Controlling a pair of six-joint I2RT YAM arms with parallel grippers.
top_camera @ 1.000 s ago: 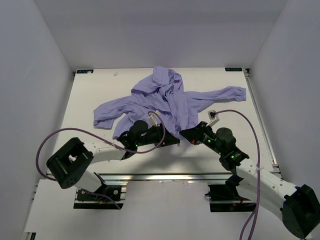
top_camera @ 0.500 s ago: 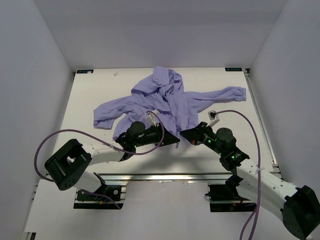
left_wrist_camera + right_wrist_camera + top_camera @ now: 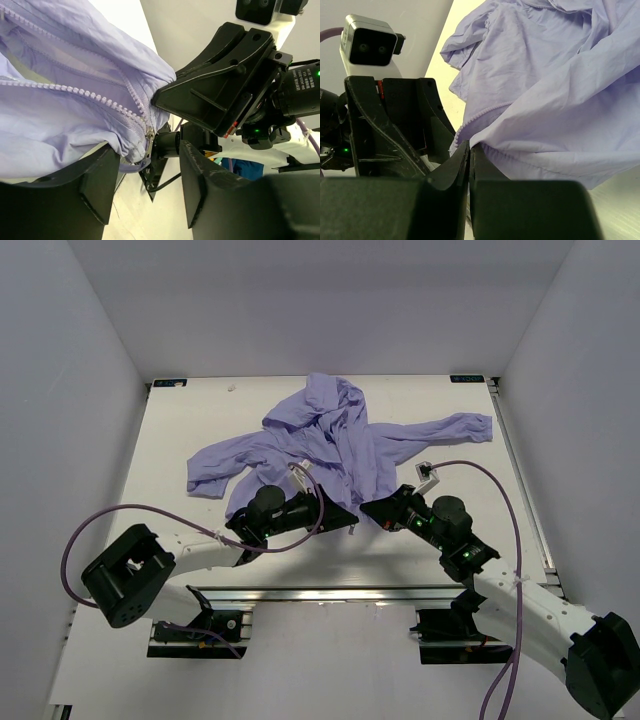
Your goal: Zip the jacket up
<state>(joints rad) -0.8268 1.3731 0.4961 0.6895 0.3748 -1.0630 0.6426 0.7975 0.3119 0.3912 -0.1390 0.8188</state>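
The soft lavender hooded jacket (image 3: 335,440) lies on the white table (image 3: 200,410). My right gripper (image 3: 469,152) is clamped on its hem. My left gripper (image 3: 150,185) gapes around the small metal zipper pull (image 3: 149,141). I'd close squarely on it, hem taut.

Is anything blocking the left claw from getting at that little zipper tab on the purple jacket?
Nothing visible does. The zipper pull hangs bare at the jacket edge, between the open fingers of the left gripper. The right gripper pinches the fabric just beside it, not across it.
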